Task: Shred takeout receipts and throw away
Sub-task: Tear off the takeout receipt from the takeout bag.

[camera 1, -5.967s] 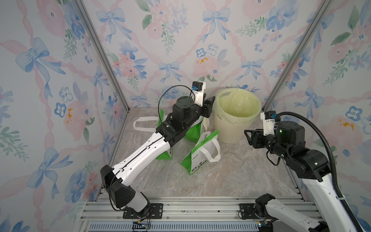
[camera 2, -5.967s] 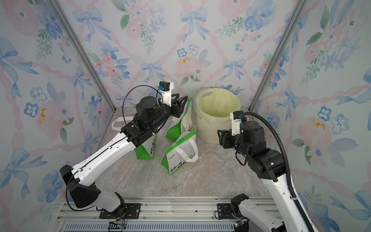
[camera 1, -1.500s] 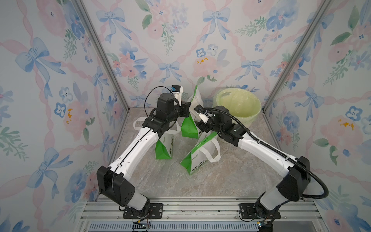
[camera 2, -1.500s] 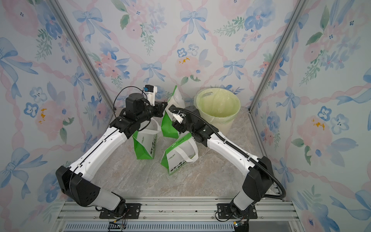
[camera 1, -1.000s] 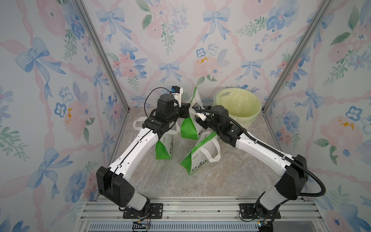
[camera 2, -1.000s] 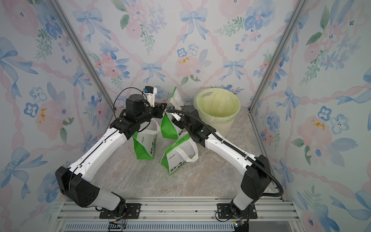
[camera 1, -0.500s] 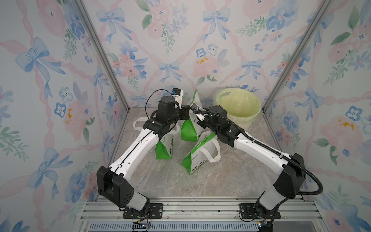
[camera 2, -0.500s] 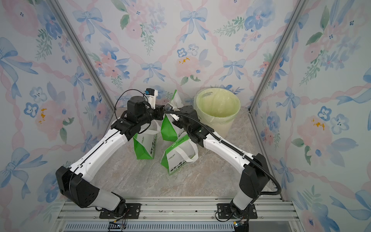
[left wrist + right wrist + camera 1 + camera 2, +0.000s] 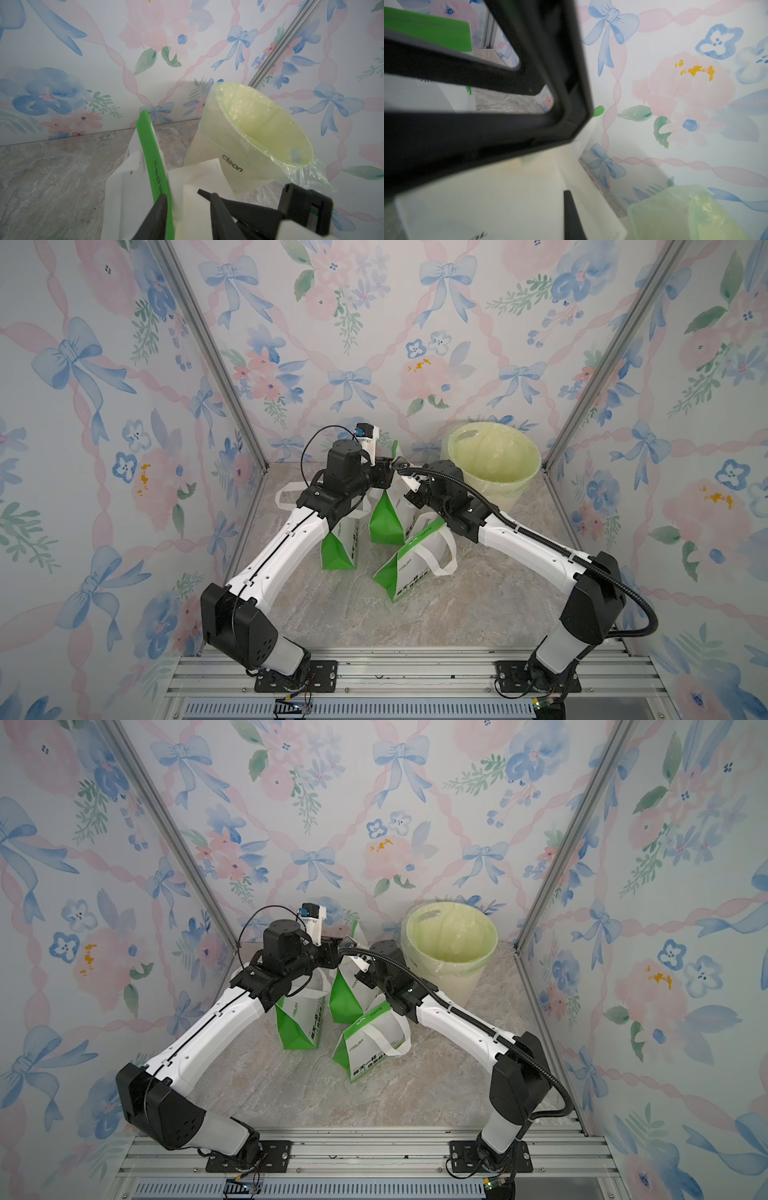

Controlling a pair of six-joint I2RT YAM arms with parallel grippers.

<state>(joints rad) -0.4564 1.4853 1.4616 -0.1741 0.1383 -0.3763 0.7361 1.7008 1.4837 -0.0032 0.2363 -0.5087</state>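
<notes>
White-and-green takeout bag (image 9: 204, 173) up just beside the bin (image 9: 505, 493), its edge pinched in the closed right gripper (image 9: 200, 191), left gripper (image 9: 188, 196) close against it with jaws parted, green bag (image 9: 386, 518) below

Top views, pair: you look from high at the near side, down toward the far wall (image 9: 374, 344), well back; both share the whole floor (image 9: 436, 614). Wrist views, pair: close in, facing far; both share the bin (image 9: 207, 151).

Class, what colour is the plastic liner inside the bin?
Pale yellow-green liner, clearest in the left wrist view.
</notes>
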